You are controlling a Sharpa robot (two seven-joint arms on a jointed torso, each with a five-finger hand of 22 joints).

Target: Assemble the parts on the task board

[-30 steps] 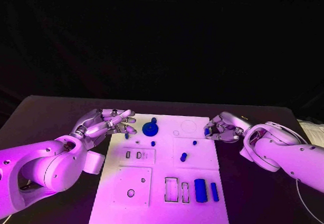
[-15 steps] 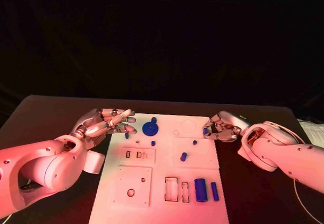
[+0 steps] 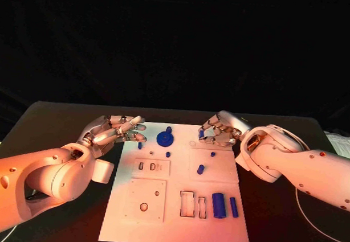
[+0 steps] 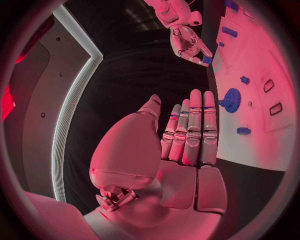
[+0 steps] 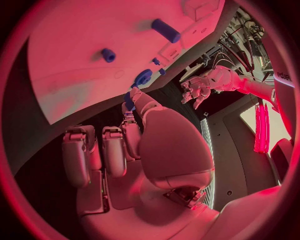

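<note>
As the right hand (image 3: 216,130) has swung in over the board (image 3: 174,224), it pinches a blue part (image 3: 201,133), likely ready to seat. The left hand (image 3: 116,132) stays empty, fingers apart.

Task board (image 3: 215,227) mid-table, gear (image 3: 164,138) at its far-left, two cylinders (image 3: 219,205) near-right

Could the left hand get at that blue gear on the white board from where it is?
Probably yes. The left hand is open at the task board's edge, the blue gear lies just beside its fingertips, and nothing lies between them.
</note>
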